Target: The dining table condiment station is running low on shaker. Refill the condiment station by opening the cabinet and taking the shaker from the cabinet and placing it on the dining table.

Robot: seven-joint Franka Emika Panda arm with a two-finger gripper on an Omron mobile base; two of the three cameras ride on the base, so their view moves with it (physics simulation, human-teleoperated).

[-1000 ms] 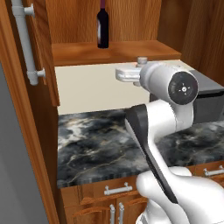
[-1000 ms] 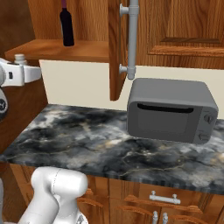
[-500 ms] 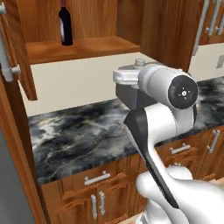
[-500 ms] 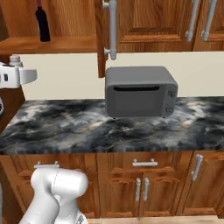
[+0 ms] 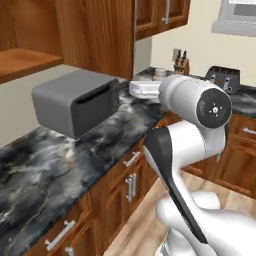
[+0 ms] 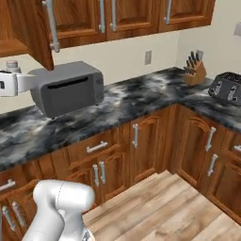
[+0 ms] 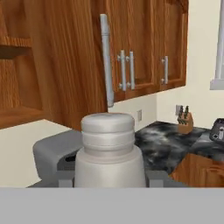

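The shaker (image 7: 108, 151), a small pale grey cylinder with a narrower cap, stands upright between my fingertips in the hand view. My gripper (image 7: 109, 178) is shut on its lower body. From the left base its cap (image 5: 159, 74) pokes up above the white hand (image 5: 145, 89), over the counter. From the right base the cap (image 6: 12, 65) and hand (image 6: 12, 84) sit at the left edge. The cabinet (image 7: 65, 61) hangs open, its door (image 6: 29, 29) swung out with a grey bar handle (image 6: 51, 26) and a shelf (image 5: 24, 61). The dining table is out of view.
A grey microwave (image 6: 68, 88) stands on the marbled counter (image 6: 141, 96) just under the open door. A knife block (image 6: 194, 71) and black toaster (image 6: 226, 85) sit in the far corner. Base cabinets line the counter; wooden floor (image 6: 174, 207) lies to the right.
The whole picture has swept left: the base has turned right, so the wine bottle has slid out of frame. The shaker stays in my gripper.
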